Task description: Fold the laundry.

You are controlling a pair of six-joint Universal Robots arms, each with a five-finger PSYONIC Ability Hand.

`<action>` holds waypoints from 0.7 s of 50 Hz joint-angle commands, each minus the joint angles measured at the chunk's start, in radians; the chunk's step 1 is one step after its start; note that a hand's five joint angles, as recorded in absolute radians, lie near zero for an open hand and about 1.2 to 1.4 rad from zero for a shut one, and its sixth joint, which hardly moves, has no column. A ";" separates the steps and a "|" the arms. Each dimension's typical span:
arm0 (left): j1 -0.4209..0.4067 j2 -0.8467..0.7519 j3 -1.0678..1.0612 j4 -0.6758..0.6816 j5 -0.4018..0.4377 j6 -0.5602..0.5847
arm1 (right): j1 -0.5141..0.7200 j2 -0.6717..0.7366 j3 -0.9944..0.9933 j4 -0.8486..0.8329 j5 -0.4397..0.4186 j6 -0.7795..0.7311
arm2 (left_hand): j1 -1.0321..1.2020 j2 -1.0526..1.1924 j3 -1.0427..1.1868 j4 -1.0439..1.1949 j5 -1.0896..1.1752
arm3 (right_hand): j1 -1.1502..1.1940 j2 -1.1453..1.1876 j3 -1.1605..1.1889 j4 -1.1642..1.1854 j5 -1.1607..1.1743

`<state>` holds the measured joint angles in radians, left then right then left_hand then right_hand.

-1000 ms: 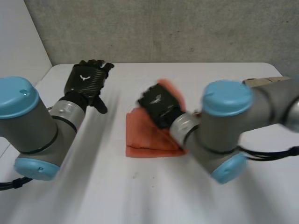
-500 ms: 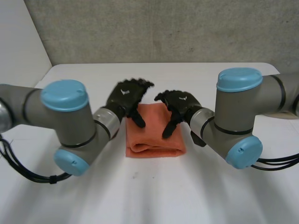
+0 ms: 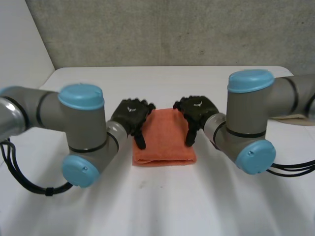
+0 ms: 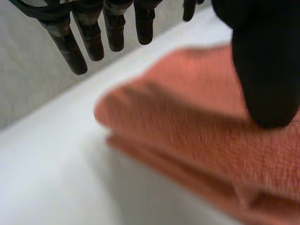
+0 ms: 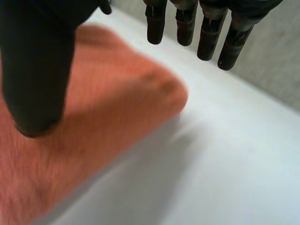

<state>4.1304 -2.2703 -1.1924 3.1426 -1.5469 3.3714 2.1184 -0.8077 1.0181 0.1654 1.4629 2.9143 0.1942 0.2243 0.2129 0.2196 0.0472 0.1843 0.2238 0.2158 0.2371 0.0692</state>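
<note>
In the last second the left hand (image 3: 130,114) has swung in from the far left of the bench (image 3: 162,201), and the right hand (image 3: 198,110) has come off the top of the cloth. Both have since dropped lower, and they now flank the orange cloth (image 3: 165,135): the left hand is at its left edge and the right hand at its right edge, both towards the far end.

The cloth lies in the middle of the bench as a neat folded rectangle, with its rolled fold along the near edge. It is squarer than it was a second ago. That suggests the fold is largely made and the hands are placed to tidy it or make one more fold.

In the left wrist view the fingers (image 4: 70,47) hang straight past the cloth's corner (image 4: 187,122) while the thumb (image 4: 265,61) sits over the fabric. The right wrist view shows the same, with the fingers (image 5: 206,33) straight and the thumb (image 5: 40,61) above the cloth (image 5: 93,131). Both hands are spread and hold nothing, and whether the thumbs touch the fabric cannot be told.

Counted, there are one cloth, two hands and one bench. There is also one flat tan thing (image 3: 295,118) at the far right, which cannot be identified.
</note>
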 commanded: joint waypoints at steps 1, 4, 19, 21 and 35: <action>0.002 0.225 -0.006 -0.019 0.166 -0.021 | 0.012 -0.212 0.279 -0.240 0.030 -0.010 | 0.034 0.004 0.015 0.009 0.006 | -0.010 -0.049 -0.041 -0.063 -0.069; 0.013 0.288 -0.001 -0.076 0.233 -0.044 | 0.023 -0.272 0.414 -0.352 0.060 -0.013 | 0.043 0.013 0.024 0.017 0.015 | -0.010 -0.049 -0.041 -0.063 -0.069; 0.070 0.351 0.011 -0.257 0.438 -0.075 | 0.158 -0.137 0.556 -0.560 0.073 -0.089 | 0.034 0.004 0.015 0.009 0.006 | -0.010 -0.049 -0.041 -0.063 -0.069; 0.068 0.350 0.008 -0.257 0.438 -0.075 | 0.160 -0.107 0.534 -0.578 0.073 -0.109 | 0.031 0.001 0.012 0.006 0.003 | -0.010 -0.049 -0.041 -0.063 -0.069; 0.071 0.348 0.005 -0.253 0.438 -0.086 | 0.160 -0.007 0.432 -0.610 0.076 -0.170 | 0.031 0.001 0.012 0.006 0.003 | 0.253 0.213 0.221 0.200 0.193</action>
<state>4.1993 -1.9236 -1.1864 2.8866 -1.1088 3.2933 2.2783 -0.8421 1.4846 -0.4423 1.5372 2.7459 0.1942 0.2243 0.2130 0.2196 0.0472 0.2839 0.3220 0.3328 0.3308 0.1511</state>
